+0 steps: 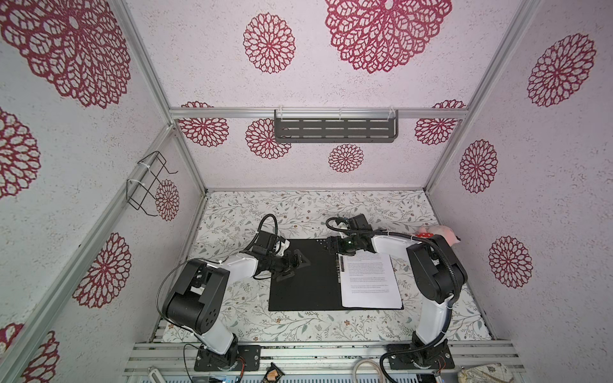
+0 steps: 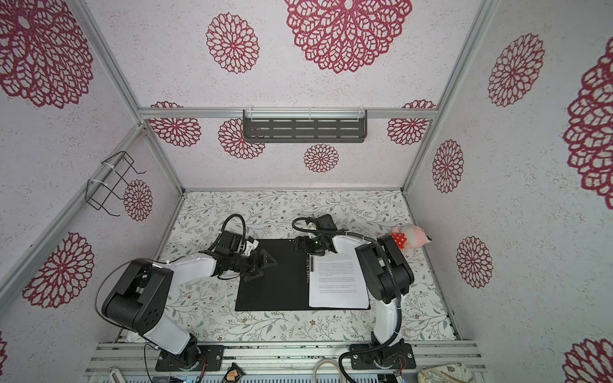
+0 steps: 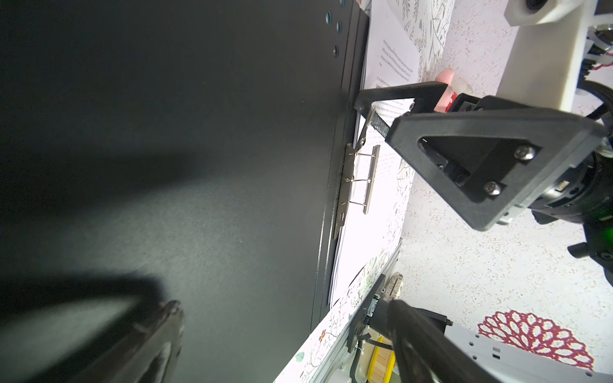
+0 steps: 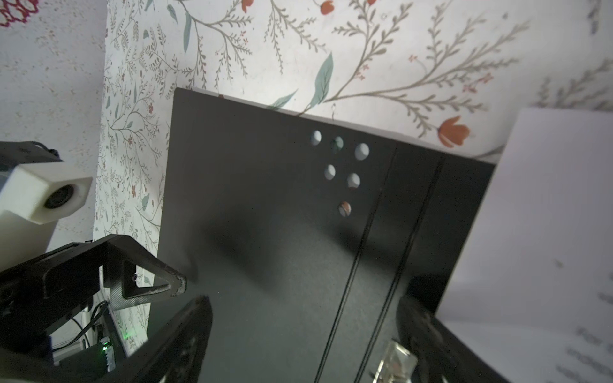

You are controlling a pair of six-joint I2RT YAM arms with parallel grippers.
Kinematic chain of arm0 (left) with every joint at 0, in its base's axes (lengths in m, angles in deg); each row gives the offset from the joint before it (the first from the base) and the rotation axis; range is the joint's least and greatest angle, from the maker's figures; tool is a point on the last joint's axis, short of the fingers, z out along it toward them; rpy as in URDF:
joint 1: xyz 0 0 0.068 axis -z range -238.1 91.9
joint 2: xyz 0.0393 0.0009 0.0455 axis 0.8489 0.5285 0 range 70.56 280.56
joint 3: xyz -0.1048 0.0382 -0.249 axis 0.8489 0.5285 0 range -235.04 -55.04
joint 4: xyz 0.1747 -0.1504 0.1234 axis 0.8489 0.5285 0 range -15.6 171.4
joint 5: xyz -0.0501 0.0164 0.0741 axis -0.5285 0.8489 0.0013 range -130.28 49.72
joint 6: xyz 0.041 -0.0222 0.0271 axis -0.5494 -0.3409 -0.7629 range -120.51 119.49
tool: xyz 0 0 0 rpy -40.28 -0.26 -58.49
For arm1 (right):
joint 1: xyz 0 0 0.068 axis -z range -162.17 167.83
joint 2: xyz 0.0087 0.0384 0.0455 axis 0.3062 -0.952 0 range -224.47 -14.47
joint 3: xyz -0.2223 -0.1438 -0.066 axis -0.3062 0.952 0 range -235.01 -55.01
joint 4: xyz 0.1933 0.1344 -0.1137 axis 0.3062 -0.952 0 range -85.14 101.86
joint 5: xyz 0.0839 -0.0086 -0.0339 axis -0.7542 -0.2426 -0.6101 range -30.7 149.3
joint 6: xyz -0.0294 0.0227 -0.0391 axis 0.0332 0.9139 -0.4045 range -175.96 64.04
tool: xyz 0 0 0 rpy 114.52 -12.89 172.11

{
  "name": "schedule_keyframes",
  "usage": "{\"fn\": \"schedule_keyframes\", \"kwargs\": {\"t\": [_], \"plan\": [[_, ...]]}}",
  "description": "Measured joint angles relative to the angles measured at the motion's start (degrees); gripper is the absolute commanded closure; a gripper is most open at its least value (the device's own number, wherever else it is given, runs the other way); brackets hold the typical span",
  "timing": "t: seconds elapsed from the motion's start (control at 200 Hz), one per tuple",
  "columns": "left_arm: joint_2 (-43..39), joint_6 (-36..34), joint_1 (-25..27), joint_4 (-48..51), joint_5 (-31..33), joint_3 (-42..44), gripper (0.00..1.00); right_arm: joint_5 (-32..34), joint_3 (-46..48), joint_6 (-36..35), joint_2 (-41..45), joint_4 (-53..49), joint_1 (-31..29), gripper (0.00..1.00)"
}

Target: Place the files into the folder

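Left gripper (image 1: 295,267): released, jaws wide, holding nothing, low over the left leaf of the folder (image 1: 305,285). Contact with the leaf cannot be told.

Right gripper (image 1: 331,245): released, jaws apart, at the far end of the spine, with its fingertips close to the lever of the metal clip (image 3: 360,179).

Folder: open flat on the counter (image 1: 265,212), black inside up.

Files (image 1: 370,278): stacked on the right leaf, their inner edge at the clip.
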Motion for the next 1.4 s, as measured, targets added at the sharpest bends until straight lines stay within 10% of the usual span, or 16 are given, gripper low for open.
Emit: {"fn": "schedule_keyframes", "kwargs": {"t": [0.525,0.81,0.921,1.401], "plan": [[-0.66,-0.02,-0.37,0.72,0.52,0.00,0.02,-1.44,14.29,3.63,19.21,0.26,-1.95,0.13],[-4.96,-1.73,-0.59,4.04,2.01,-1.14,0.01,9.55,16.33,8.41,31.78,-7.76,-2.84,0.17],[-6.43,-2.08,-0.63,5.44,4.11,-1.14,0.01,14.14,16.57,15.87,35.41,-8.83,-2.84,0.42],[-9.16,-1.70,0.28,5.64,11.87,1.81,0.01,28.68,19.02,56.04,36.52,-11.82,-13.79,0.63]]}}
